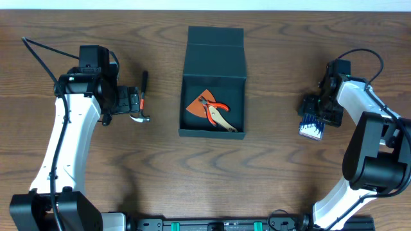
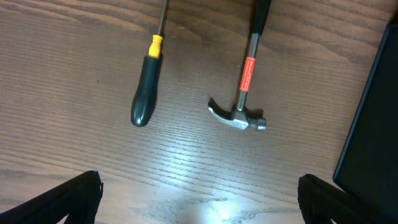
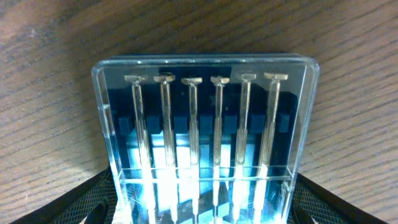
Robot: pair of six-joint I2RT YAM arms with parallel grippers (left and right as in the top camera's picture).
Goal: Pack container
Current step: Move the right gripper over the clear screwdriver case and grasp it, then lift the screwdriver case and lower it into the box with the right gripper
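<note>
The dark teal-black container stands open at the table's middle, its lid flap folded back. Inside lie orange-handled pliers on an orange triangular piece. My left gripper is open and empty, its fingers wide apart above bare wood. Just ahead of it lie a claw hammer and a black-and-yellow screwdriver. My right gripper is closing on a clear case of small precision screwdrivers, which also shows in the overhead view right of the container.
The hammer lies between my left arm and the container's left wall. The screwdriver is hidden under my left arm in the overhead view. Cables run along both arms toward the table's front.
</note>
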